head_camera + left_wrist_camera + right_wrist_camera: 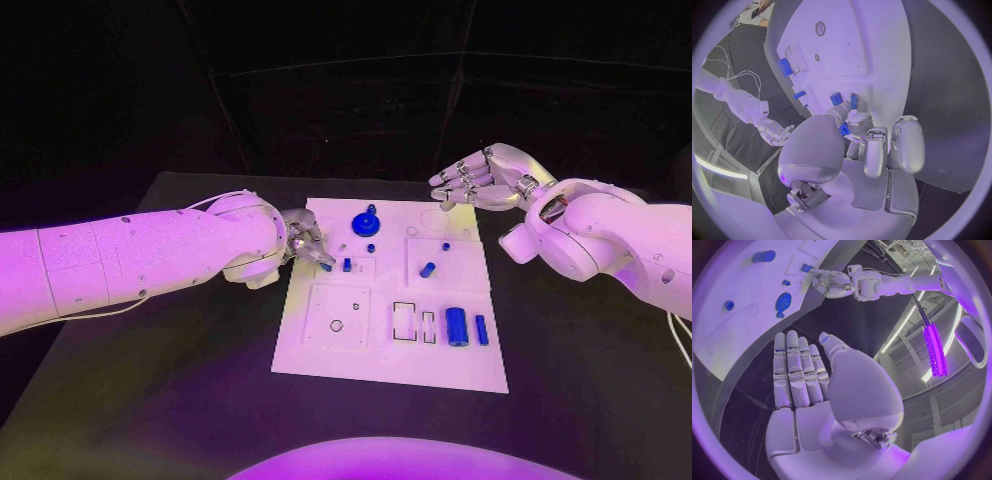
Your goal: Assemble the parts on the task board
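Left hand (303,245) pinches a small blue part (346,265) at the task board (389,370) left edge; a tilted release could jam it. Right hand (483,180), fingers apart and empty, hovers over the board's far right area.

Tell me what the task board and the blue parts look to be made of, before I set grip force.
Task board: looks like rigid white plastic, matte, with crisp cut recesses; painted metal cannot be excluded. Blue cylinder and blue disc: smooth, evenly coloured, faintly glossy, probably moulded or printed plastic, though anodised metal would look similar. Left hand is at a small part.
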You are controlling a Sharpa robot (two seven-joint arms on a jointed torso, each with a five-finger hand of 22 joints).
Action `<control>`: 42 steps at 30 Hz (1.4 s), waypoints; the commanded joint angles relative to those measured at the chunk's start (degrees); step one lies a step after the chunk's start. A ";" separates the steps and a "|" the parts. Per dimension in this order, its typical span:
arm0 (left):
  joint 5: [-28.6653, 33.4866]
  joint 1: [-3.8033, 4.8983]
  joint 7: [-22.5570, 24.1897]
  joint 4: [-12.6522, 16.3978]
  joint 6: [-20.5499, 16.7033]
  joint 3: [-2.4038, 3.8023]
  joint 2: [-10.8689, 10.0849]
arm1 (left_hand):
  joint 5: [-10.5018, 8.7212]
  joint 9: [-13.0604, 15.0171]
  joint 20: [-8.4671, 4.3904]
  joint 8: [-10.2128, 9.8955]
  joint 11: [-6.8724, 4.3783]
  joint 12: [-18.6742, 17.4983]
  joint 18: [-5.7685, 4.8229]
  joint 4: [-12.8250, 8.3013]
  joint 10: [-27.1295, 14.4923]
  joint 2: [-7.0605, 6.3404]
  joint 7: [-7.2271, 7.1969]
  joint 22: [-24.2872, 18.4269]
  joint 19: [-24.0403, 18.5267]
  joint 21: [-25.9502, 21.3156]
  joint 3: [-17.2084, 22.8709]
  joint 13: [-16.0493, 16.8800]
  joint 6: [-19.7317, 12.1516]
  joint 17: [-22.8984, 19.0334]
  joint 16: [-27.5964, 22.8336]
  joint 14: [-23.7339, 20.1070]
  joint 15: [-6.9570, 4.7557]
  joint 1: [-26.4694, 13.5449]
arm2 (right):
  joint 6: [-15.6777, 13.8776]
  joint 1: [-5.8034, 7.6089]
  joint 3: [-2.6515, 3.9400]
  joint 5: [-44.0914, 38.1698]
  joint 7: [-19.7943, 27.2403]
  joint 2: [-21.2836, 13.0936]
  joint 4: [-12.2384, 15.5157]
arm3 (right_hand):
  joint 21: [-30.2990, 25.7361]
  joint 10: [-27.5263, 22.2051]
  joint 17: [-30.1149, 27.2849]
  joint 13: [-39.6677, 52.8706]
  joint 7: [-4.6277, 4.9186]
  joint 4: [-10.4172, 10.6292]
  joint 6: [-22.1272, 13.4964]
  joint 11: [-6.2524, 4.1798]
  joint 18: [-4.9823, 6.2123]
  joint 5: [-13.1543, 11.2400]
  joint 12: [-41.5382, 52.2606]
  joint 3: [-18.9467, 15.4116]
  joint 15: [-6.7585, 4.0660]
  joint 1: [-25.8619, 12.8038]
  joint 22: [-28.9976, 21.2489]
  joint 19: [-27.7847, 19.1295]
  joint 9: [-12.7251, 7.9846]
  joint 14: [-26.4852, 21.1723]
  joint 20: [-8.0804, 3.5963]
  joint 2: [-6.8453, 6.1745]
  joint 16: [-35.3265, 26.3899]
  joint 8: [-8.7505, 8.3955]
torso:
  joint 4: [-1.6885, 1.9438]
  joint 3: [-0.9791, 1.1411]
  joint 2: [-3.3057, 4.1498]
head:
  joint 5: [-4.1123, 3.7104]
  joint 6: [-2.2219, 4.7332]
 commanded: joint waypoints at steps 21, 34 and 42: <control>0.83 -0.06 -1.08 -2.10 3.82 -0.09 1.75 | 0.11 0.80 -0.29 1.81 -0.44 0.57 -0.05 -1.90 0.80 -1.45 -0.93 1.71 0.30 -0.18 4.66 0.20 1.21 15.09 0.18 5.95 -0.65 -6.86 | 0.41 0.11 0.03 -0.06 0.40 0.09 0.05 | -0.24 -0.31 -0.08 -0.04 -0.10 -0.03 -0.37 -0.10 0.07 0.00 0.00 0.24 0.09 -0.23 -0.07 -0.10 0.03 -0.47 0.33 0.08 -0.19 0.12 | -0.02 0.04 0.00 | -0.07 -0.25; 0.99 -0.02 -2.00 -3.35 5.46 -0.08 2.49 | 0.10 1.04 -0.52 2.47 -0.67 0.93 -0.09 -0.43 0.91 -2.67 -1.21 1.92 0.41 -0.11 1.48 0.45 2.14 15.09 0.18 5.95 -0.88 -9.53 | 0.52 0.11 0.03 -0.06 0.33 0.02 0.12 | -0.44 -0.37 -0.11 -0.04 -0.06 0.03 -0.41 -0.06 0.08 -0.14 0.05 0.33 0.13 -0.43 -0.19 -0.03 0.04 -0.52 0.38 0.02 -0.17 0.14 | 0.07 0.03 0.00 | -0.38 -0.27; 0.99 0.03 -2.26 -4.21 4.77 -0.07 2.98 | 0.11 1.22 -0.60 2.75 -0.65 0.86 -0.08 0.92 0.79 -3.28 -1.17 1.86 0.38 -0.25 -1.51 0.30 2.28 15.09 0.18 5.95 -0.90 -11.40 | 0.57 0.11 0.03 -0.06 0.33 0.13 0.07 | -0.55 -0.41 -0.13 -0.04 -0.04 0.14 -0.43 -0.03 0.08 -0.29 0.07 0.31 0.17 -0.63 -0.26 0.00 0.04 -0.55 0.41 -0.01 -0.17 0.15 | -0.02 0.02 0.00 | -0.38 -0.31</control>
